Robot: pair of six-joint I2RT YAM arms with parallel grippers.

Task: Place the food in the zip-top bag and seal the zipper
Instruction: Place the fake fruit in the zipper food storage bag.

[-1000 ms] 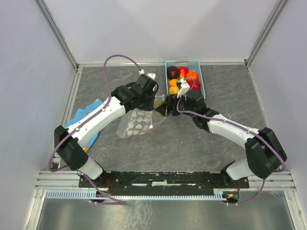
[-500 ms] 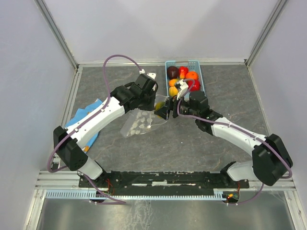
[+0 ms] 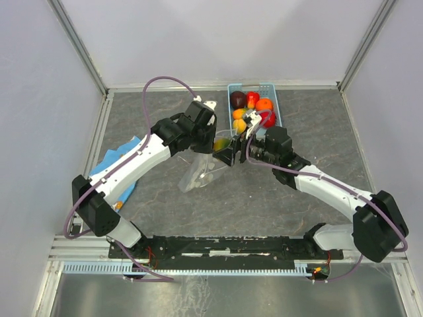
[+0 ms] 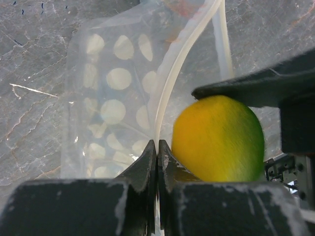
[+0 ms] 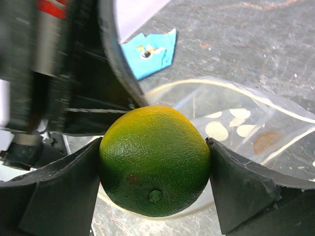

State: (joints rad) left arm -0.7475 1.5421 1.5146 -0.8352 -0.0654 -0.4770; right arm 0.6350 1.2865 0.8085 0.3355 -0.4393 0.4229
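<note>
My right gripper (image 3: pixel 225 149) is shut on a green-and-yellow toy citrus fruit (image 5: pixel 155 160), also seen in the left wrist view (image 4: pixel 218 138) and from above (image 3: pixel 221 143). It holds the fruit at the open mouth of the clear zip-top bag (image 3: pixel 201 172) with white oval spots (image 4: pixel 110 83). My left gripper (image 4: pixel 157 147) is shut on the bag's whitish zipper strip (image 4: pixel 179 64) and lifts that edge off the table. The bag's mouth rim curves behind the fruit in the right wrist view (image 5: pixel 236 105). More toy food (image 3: pixel 254 109) lies in the basket.
A light-blue plastic basket (image 3: pixel 273 90) stands at the back, holding red, orange and dark maroon toys. A blue cloth (image 3: pixel 109 162) lies at the left under my left arm. Grey walls and metal rails enclose the stone-patterned table (image 3: pixel 317 125).
My right gripper has turned and lifted the citrus fruit a little at the bag's mouth. My left gripper has lifted the bag's edge, so the bag now stands more upright.
</note>
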